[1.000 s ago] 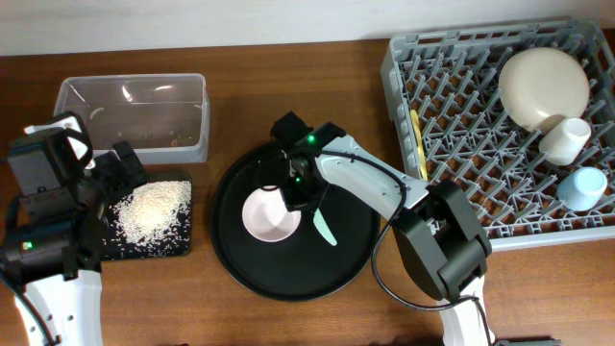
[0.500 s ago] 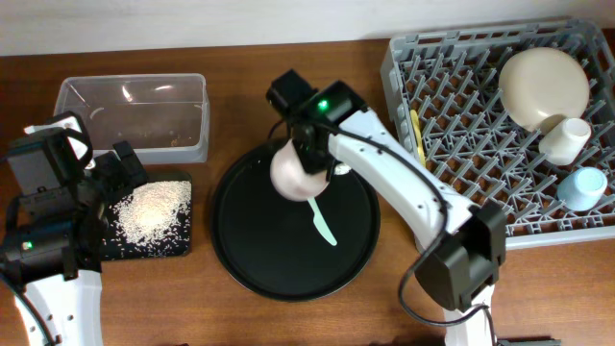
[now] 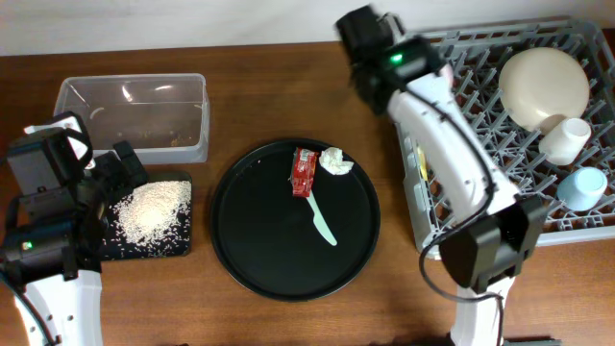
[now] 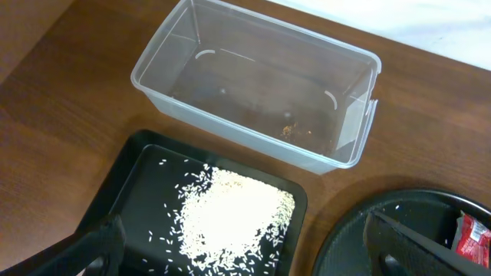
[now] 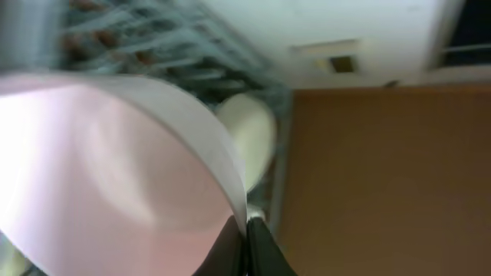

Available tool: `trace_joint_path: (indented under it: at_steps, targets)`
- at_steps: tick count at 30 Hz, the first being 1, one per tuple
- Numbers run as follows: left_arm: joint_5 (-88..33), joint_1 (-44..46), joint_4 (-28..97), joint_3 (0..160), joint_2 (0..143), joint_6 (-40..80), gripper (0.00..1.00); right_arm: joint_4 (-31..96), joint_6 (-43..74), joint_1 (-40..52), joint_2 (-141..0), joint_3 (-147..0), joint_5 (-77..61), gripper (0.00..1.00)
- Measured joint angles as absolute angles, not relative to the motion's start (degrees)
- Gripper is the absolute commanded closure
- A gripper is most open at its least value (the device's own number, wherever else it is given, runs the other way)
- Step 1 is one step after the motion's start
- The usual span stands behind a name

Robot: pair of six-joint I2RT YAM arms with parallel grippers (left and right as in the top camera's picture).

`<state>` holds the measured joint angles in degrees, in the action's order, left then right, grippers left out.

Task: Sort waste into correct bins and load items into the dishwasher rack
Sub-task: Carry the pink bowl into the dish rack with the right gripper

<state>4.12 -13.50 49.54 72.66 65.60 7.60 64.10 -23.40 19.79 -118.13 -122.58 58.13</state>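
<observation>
**A:** Over the far left corner of the dishwasher rack (image 3: pixel 538 178) is where the right gripper (image 5: pixel 247 241) hangs. What has it got?

**B:** The pink-rimmed bowl (image 5: pixel 100 176). The fingers are pinched tight on its rim. From overhead the bowl is hidden under the wrist, but the wrist camera shows it filling the left of the view.

**A:** How should it go in?

**B:** I'd bring it further over the lattice and away from the cream plate (image 3: pixel 543 85), which leans in the far right corner. Lower it until the rim seats between pegs, and only then let go. A thin rim pinch can let the bowl swing, so move slowly.

**A:** Which way does it face?

**B:** Its hollow pink side is turned toward the wrist camera, with the gripped rim edge at the fingers. It's round, so it has no long axis, and I can't judge its tilt against the rack.

**A:** And the other arm?

**B:** The left gripper (image 4: pixel 253 245) is spread fully wide, holds nothing, and hovers above the rice in the black tray (image 4: pixel 138 176).

**A:** Anything smaller left?

**B:** The mint-green knife (image 3: pixel 322 223) lies on the round black tray (image 3: pixel 240 231). Its long axis runs diagonally, away from the red wrapper (image 3: pixel 304 171).
</observation>
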Motion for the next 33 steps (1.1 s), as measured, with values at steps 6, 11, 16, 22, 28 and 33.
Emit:
trace_joint_path:
  at_steps: [6,11,16,22,28,33]
  targets:
    - [4.1,-13.5,49.5,72.7,65.6,7.6,0.01,54.6,-36.0,12.2,-118.4,-122.6,60.8,0.96]
    - [4.1,-13.5,49.5,72.7,65.6,7.6,0.01,51.5,-43.2,6.9,-119.4,-122.6,61.7,0.96]
    - [4.1,-13.5,49.5,72.7,65.6,7.6,0.01,50.8,-46.6,3.4,-121.3,-122.6,62.6,0.96]
    - [4.1,-13.5,49.5,72.7,65.6,7.6,0.01,49.1,-47.1,3.1,-126.0,-122.6,63.2,0.96]
    - [4.1,-13.5,49.5,72.7,65.6,7.6,0.01,43.4,-47.6,3.0,-134.8,-122.6,69.1,0.96]
    - [4.1,-13.5,49.5,72.7,65.6,7.6,0.01,41.7,-47.5,3.0,-135.2,-122.6,70.9,0.96]
